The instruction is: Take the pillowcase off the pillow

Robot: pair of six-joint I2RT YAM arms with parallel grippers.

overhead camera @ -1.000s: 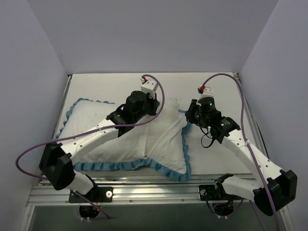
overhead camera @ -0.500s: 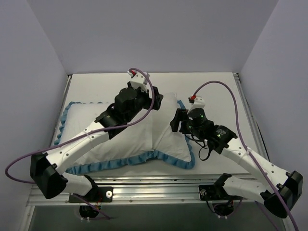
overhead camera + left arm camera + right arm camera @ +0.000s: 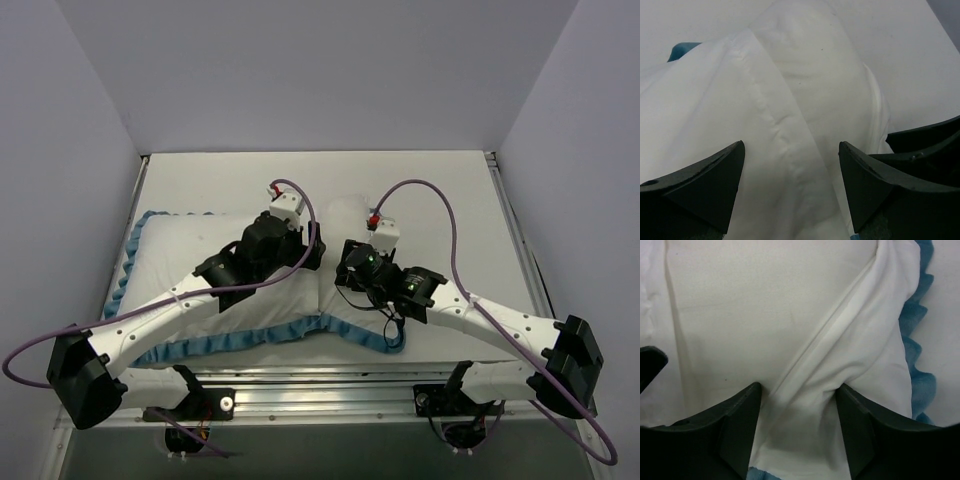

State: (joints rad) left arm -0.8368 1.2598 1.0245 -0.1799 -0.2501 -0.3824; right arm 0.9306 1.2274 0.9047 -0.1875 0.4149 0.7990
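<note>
The pillowcase lies plain white face up, its teal ruffle along the near edge. The plump white pillow bulges out of its far right end. My left gripper hovers open over the pillowcase hem, with the bare pillow just beyond it. In the left wrist view this gripper has nothing between its wide-spread fingers. My right gripper sits close beside it. In the right wrist view that gripper stands open astride a raised fold of pillowcase, the fabric touching both fingers.
The white table runs to grey walls on three sides, with a metal rail along the near edge. The two grippers are nearly side by side; the right one's black body shows in the left wrist view.
Both grippers have opened. The left one pulled back toward the near edge; the right one swung left onto the pillow. The pillowcase's near right corner shifted slightly right and away from the near edge and settled flatter.
</note>
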